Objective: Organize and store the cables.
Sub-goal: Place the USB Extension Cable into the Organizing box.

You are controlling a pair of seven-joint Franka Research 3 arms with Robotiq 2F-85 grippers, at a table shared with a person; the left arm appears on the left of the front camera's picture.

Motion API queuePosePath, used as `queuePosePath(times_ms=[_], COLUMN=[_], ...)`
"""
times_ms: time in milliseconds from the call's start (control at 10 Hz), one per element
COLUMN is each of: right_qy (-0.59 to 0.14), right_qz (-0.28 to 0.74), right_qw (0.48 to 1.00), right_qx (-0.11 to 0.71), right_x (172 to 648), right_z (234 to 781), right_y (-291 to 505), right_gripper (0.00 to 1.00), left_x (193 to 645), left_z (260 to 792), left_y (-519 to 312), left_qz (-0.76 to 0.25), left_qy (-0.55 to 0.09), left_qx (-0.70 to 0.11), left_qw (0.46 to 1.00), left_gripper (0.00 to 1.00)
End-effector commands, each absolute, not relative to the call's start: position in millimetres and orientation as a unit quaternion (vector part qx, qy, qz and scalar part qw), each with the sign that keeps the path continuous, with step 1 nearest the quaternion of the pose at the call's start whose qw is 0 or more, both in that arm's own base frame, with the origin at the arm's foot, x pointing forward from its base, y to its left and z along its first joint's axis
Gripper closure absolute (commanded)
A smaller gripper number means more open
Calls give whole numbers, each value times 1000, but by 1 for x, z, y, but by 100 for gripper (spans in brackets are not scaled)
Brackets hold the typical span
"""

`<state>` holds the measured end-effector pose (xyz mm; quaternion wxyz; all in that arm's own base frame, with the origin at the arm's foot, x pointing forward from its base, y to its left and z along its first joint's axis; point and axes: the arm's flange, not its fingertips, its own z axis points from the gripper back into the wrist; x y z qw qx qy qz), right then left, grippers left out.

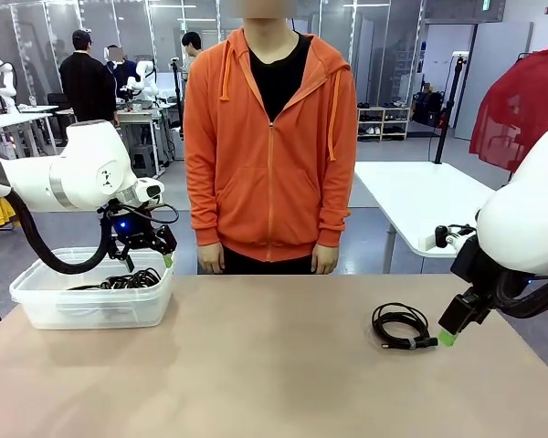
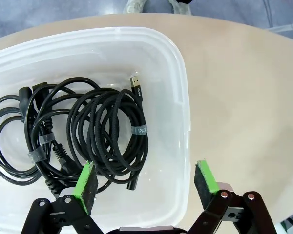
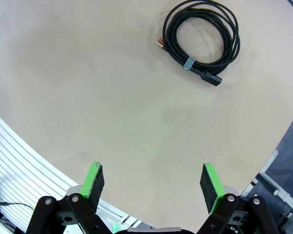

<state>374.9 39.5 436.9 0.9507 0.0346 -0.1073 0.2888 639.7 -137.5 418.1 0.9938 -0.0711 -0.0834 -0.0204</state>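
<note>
One coiled black cable lies loose on the table beside the right gripper, jaws wide and empty. Farther left, the left gripper hovers open and empty over a clear plastic bin holding the coiled cables already stored.

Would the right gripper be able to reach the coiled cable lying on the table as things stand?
Probably yes: the right gripper is open and sits beside the coiled cable, with bare table around it and nothing between them.
</note>
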Motion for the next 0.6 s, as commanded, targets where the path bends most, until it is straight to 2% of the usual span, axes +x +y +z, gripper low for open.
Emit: queuePosePath(times_ms=[0,500], right_qy=[-108,-108], right_qz=[277,277], right_qw=[954,954], right_qx=[28,28], right_x=[376,376], right_z=[435,435], right_y=[40,40], right_gripper=[0,0], left_x=[644,644], left_z=[418,418], left_y=[-137,-137], left_qz=[-17,-17], left_qy=[-86,-86], left_qx=[-62,-62], left_qw=[994,994], left_gripper=[0,0])
